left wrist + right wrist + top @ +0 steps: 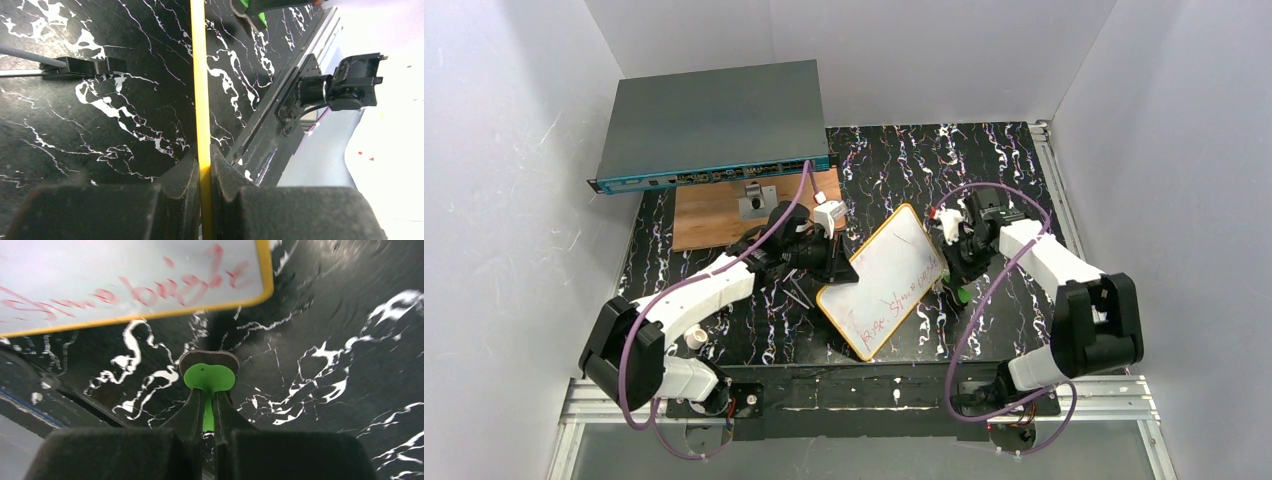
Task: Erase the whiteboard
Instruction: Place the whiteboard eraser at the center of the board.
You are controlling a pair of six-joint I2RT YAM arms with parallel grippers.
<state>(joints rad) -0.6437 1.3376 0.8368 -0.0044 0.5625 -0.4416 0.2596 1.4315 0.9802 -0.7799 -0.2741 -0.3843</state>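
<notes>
Inward, arms (709,285) bent, left fingers (182,177) pinching whiteboard (886,278), right fingers (194,412) clamping eraser (209,378)

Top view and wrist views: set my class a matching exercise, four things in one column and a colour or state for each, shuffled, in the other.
Things:
1 whiteboard
2 eraser
3 wooden board
4 box

Colours and states:
A brown
B rim clamped in left gripper
C grey top, blue front
D pinched in right gripper

Pairs: 1-B, 2-D, 3-A, 4-C
</notes>
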